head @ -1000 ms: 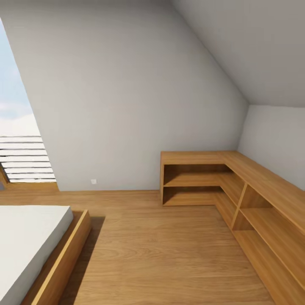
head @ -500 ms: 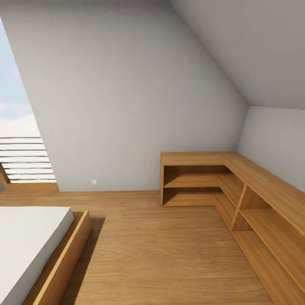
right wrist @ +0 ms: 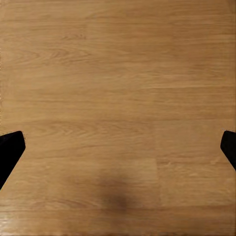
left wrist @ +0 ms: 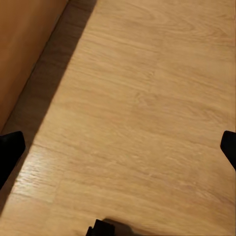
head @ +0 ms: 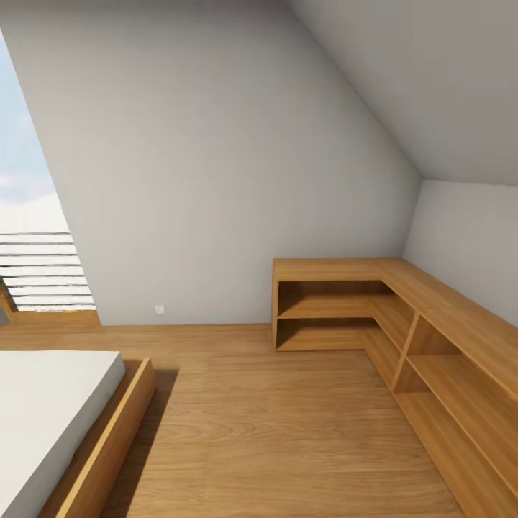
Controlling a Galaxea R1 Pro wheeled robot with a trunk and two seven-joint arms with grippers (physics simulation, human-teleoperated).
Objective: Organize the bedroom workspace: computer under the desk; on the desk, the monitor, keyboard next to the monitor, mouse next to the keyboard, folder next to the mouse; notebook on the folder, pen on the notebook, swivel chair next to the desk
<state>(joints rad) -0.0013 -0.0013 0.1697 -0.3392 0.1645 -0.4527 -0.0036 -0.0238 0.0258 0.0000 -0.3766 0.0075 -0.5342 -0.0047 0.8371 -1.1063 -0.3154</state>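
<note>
I am in the bedroom, facing a sloped pale grey wall [head: 216, 158] over an oak plank floor [head: 273, 432]. My left gripper [left wrist: 118, 152] hangs open above bare floor planks, its dark fingertips [left wrist: 10, 150] far apart at the picture's edges. My right gripper [right wrist: 118, 150] is open too, with black fingertips [right wrist: 10, 147] wide apart over the floor and nothing between them.
A low bed [head: 50, 410] with a white mattress and an oak frame [head: 115, 432] stands at the near left; its side panel [left wrist: 24, 44] runs beside my left gripper. Open oak corner shelves [head: 338, 306] fill the right corner. A slatted window [head: 36, 266] is at far left.
The whole head picture has slid down by a few pixels, so the camera has moved a little. Nothing in the room has moved.
</note>
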